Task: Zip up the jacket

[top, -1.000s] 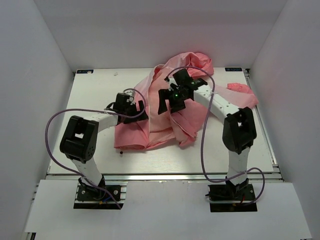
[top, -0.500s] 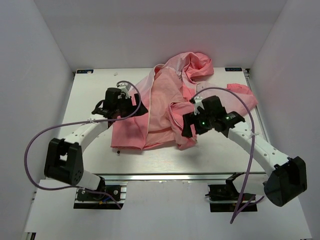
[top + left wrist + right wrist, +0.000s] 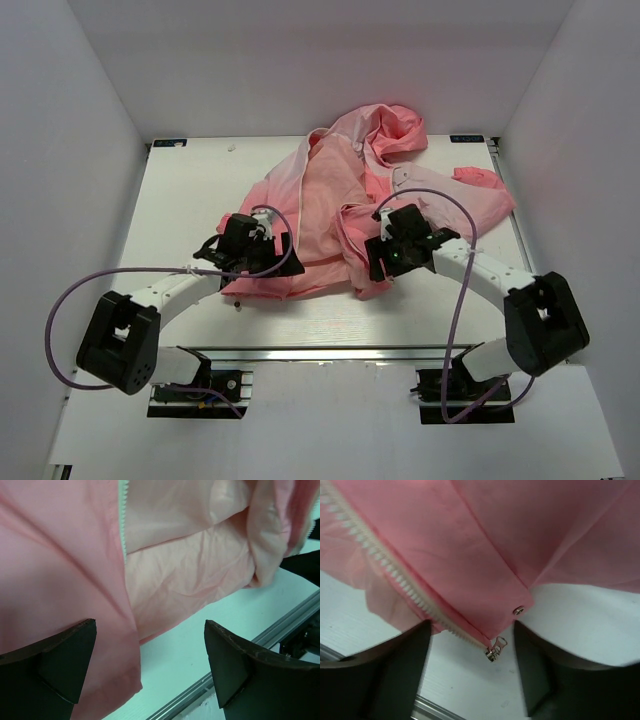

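Observation:
The pink jacket (image 3: 320, 215) lies open and crumpled on the white table (image 3: 180, 190), its hood towards the back wall. My left gripper (image 3: 262, 258) is at the jacket's near left hem. In the left wrist view it (image 3: 150, 665) stands open, with the hem corner (image 3: 115, 670) by its left finger (image 3: 65, 665) and the white zipper teeth (image 3: 123, 520) further up. My right gripper (image 3: 385, 262) hovers over the near right flap. In the right wrist view it (image 3: 470, 672) is open, and the metal zipper slider (image 3: 494, 649) hangs between its fingers, untouched.
A metal snap (image 3: 518, 610) sits on the flap just above the slider. The table's aluminium rail (image 3: 330, 352) runs along the near edge, close below both grippers. White walls enclose the table on three sides. Purple cables (image 3: 75, 300) loop off both arms.
My left gripper has come nearer, down to the jacket's near hem. My right gripper has moved from the jacket's middle down to the bottom of the right flap, and its elbow has swung back in.

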Robot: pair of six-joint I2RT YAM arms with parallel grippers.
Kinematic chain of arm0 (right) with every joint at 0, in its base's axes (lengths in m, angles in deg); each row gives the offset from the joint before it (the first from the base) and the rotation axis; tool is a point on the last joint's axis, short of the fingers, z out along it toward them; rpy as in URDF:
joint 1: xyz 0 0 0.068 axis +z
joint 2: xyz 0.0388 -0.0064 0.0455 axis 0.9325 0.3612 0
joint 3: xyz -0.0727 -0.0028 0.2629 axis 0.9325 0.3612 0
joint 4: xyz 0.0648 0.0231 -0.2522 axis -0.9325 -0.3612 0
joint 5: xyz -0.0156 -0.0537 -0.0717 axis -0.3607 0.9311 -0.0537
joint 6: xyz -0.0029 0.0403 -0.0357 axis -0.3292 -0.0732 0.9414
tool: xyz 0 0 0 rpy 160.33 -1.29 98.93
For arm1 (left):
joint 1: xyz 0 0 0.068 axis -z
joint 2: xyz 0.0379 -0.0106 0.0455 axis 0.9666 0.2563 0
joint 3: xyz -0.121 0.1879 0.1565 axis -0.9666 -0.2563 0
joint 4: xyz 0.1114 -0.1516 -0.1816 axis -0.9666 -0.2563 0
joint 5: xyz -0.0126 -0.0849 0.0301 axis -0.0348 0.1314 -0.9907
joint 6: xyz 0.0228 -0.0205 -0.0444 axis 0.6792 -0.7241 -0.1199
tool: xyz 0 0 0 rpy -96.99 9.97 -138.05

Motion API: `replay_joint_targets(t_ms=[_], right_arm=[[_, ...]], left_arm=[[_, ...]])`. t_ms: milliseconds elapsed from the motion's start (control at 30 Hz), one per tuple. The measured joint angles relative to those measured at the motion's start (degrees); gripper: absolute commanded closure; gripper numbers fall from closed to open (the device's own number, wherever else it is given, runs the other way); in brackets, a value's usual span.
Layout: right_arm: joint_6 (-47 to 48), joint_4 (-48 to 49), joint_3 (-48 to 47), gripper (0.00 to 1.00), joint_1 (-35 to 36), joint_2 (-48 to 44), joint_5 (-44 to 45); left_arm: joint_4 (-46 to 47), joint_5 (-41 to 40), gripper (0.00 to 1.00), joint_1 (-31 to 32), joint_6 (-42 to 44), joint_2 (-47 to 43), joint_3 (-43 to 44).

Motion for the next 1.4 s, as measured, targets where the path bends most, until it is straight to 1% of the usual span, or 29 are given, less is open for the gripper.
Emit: replay_joint_targets(t_ms=[33, 67, 100, 233, 333, 500, 600, 700, 733, 800, 833, 867, 900, 933, 1033, 1067, 1100, 1133, 1200, 1300, 1333, 1400], right_arm=[[-0.2, 0.0, 0.0, 0.51, 0.0, 1.0, 0.2], [-1.1, -0.5, 0.0, 0.94, 0.0, 1.8, 0.7], [-2.0, -1.5, -0.2, 1.0, 0.0, 2.3, 1.7], [-7.3, -8.1, -0.6, 1.0, 0.1, 0.4, 6.7], [-11.8, -16.6, -1.9, 1.0, 0.1, -4.9, 10.9], [-16.2, -29.3, -10.4, 1.0, 0.1, -11.5, 14.2], [-17.5, -32.9, -15.6, 1.0, 1.6, -11.3, 15.1], [-18.2, -33.8, -18.0, 1.0, 6.1, -7.7, 15.0], [-18.3, -33.8, -18.7, 0.98, 8.3, -5.7, 14.8], [-18.5, -33.7, -20.2, 0.9, 12.5, -0.9, 14.0], [-18.6, -33.3, -21.3, 0.88, 14.6, 1.8, 13.6], [-18.4, -32.2, -22.6, 0.88, 16.8, 4.9, 12.9], [-18.1, -30.9, -23.7, 0.85, 18.7, 7.7, 11.6], [-17.8, -28.7, -24.7, 0.69, 20.6, 10.5, 10.0], [-15.8, -20.2, -25.2, 0.56, 24.5, 16.2, 1.1], [-15.1, -17.3, -25.0, 0.38, 25.3, 17.4, -2.7], [-14.8, -15.1, -24.8, 0.31, 25.7, 18.1, -5.5], [-14.2, -12.8, -24.6, 0.29, 26.1, 18.4, -7.9], [-12.8, -9.7, -24.5, 0.21, 26.1, 18.2, -10.8], [-11.6, -5.6, -22.8, 0.14, 25.6, 15.0, -11.5], [-11.4, -4.7, -21.4, 0.11, 25.1, 12.9, -11.5], [-11.2, -3.6, -18.0, 0.11, 23.8, 7.7, -11.3]], left_arm=[[0.1, -0.2, 0.02, 0.0, -0.2, 0.0, -0.5], [0.4, -0.5, 0.02, 0.0, -0.2, 0.2, -0.9], [0.7, -0.7, 0.02, 0.0, -0.3, 0.4, -1.1], [2.1, -1.2, 0.02, -0.1, -0.7, 2.5, -1.2], [2.8, -1.2, 0.02, 0.0, -0.7, 4.0, -1.2], [3.2, -0.8, 0.02, 0.0, -0.6, 5.0, -1.2], [3.0, -0.7, 0.02, 0.0, -0.6, 4.4, -1.1], [1.9, -1.2, 0.02, 0.0, -0.6, 2.2, -1.1], [1.3, -1.9, 0.02, 0.0, -0.7, 1.1, -1.0], [-0.5, -4.9, 0.02, 0.0, -1.7, -1.4, -0.2], [-2.1, -6.8, 0.02, 0.0, -2.7, -2.8, 0.5], [-3.6, -8.7, 0.02, 0.0, -3.7, -4.0, 1.4], [-5.0, -11.2, 0.02, 0.0, -4.8, -5.4, 2.4], [-6.4, -13.9, 0.02, 0.0, -5.9, -6.9, 3.4], [-9.9, -21.4, 0.02, 0.0, -8.6, -10.9, 6.2], [-10.7, -23.4, 0.02, 0.0, -9.2, -11.8, 6.8], [-11.4, -25.0, 0.02, 0.0, -9.7, -12.5, 7.4], [-12.1, -26.4, 0.02, 0.0, -10.1, -12.8, 7.8], [-13.1, -27.8, 0.02, 0.0, -10.6, -12.6, 8.2], [-14.5, -28.1, 0.02, 0.0, -10.7, -10.8, 8.4], [-14.6, -28.0, 0.02, 0.0, -10.7, -9.9, 8.4], [-14.4, -26.9, 0.02, 0.0, -10.2, -7.9, 8.4]])
